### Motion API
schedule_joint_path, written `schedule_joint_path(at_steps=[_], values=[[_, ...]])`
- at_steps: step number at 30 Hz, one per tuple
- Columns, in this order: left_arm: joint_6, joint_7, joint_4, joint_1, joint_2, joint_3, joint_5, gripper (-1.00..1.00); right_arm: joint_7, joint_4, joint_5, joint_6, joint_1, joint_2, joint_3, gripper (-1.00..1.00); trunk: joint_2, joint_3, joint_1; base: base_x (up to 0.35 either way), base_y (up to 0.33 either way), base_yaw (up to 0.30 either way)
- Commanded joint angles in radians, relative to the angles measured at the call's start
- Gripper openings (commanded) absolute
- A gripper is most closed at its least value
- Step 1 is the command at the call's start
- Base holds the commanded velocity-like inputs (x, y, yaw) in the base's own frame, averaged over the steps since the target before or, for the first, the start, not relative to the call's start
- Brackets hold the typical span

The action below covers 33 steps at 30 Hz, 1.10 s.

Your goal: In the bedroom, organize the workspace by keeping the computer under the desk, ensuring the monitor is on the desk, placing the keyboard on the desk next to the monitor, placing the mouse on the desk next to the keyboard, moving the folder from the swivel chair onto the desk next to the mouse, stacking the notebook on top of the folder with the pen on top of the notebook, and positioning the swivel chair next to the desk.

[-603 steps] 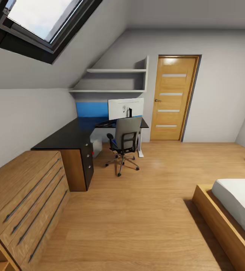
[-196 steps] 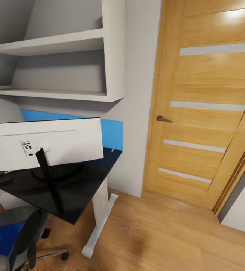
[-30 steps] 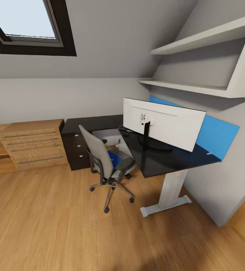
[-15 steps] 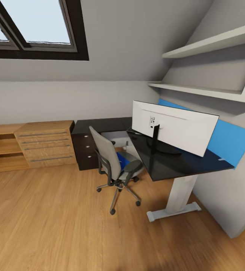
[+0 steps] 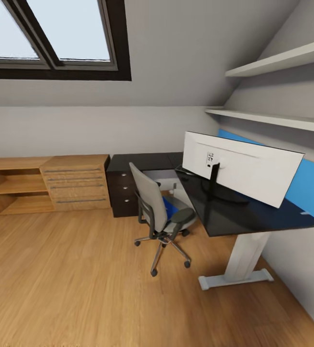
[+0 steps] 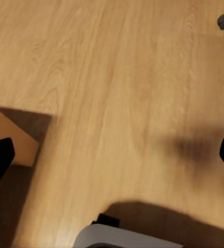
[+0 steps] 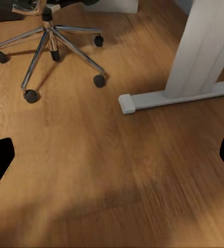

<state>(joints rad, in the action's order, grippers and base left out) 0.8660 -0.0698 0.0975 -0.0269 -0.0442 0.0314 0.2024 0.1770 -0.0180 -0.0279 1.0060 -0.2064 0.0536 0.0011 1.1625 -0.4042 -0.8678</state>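
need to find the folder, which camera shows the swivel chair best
The head view: the whole swivel chair shows beside the desk, with the blue folder on its seat. The right wrist view catches its chrome star base and castors; the left wrist view, one castor at the edge.

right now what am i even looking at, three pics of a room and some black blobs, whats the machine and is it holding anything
These are simulator renders from a wheeled robot with two arms. The big picture comes from a camera on its head: a bedroom with a black desk, a monitor standing on it with its white back toward us, and a swivel chair beside the desk with a blue folder on its seat.

The other two come from cameras near each hand, looking down at the wooden floor. The black shapes at the edges are the fingertips of the left hand and the right hand, spread wide with nothing between them. The right one also sees the chair's chrome base and the desk's white leg.
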Motion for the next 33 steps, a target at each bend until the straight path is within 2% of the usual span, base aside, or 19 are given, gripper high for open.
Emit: schedule_joint_path(at_steps=[1,5,9,12,14,18,19,32,33], values=[[0.001,-0.007,0.002,-0.001,0.000,0.003,-0.006,1.00,0.005,-0.002,-0.003,0.003,-0.001,0.002,0.000,1.00,0.001,-0.001,0.000,0.000,0.000,0.258],[0.002,-0.008,0.002,-0.001,0.001,0.004,-0.006,1.00,0.005,-0.002,-0.003,0.003,-0.002,0.014,0.000,1.00,0.001,-0.001,0.000,0.000,0.000,0.268],[0.010,-0.008,0.002,-0.001,0.000,0.004,-0.006,1.00,0.002,-0.002,-0.004,0.003,-0.002,0.016,0.000,1.00,0.001,-0.002,0.000,0.000,0.000,0.148],[0.042,-0.008,0.002,-0.001,-0.002,0.005,-0.005,1.00,0.000,-0.002,-0.004,0.003,-0.001,0.015,-0.001,1.00,0.001,-0.002,0.000,0.000,0.000,0.036],[0.102,-0.009,0.002,-0.001,-0.009,0.005,-0.005,1.00,-0.001,-0.002,-0.004,0.004,-0.001,0.010,0.000,1.00,0.008,-0.005,-0.004,0.000,0.000,0.008],[0.111,-0.011,0.003,-0.001,-0.013,0.005,-0.004,1.00,-0.001,-0.002,-0.004,0.004,-0.001,0.009,0.000,1.00,0.036,-0.018,-0.019,0.000,0.000,0.002],[0.110,-0.013,0.004,-0.001,-0.029,0.004,-0.002,1.00,0.001,-0.002,-0.003,0.003,-0.001,0.009,0.000,1.00,0.043,-0.021,-0.023,0.000,0.000,0.000],[0.109,-0.010,0.004,-0.001,-0.041,0.004,-0.005,1.00,0.001,-0.002,-0.003,0.003,-0.001,0.008,0.000,1.00,0.134,-0.062,-0.073,0.000,0.000,0.017],[0.022,-0.010,0.132,-0.001,-0.036,0.006,-0.003,1.00,0.004,0.008,-0.002,-0.012,-0.002,0.008,0.000,1.00,0.141,-0.065,-0.077,0.000,0.000,0.000]])
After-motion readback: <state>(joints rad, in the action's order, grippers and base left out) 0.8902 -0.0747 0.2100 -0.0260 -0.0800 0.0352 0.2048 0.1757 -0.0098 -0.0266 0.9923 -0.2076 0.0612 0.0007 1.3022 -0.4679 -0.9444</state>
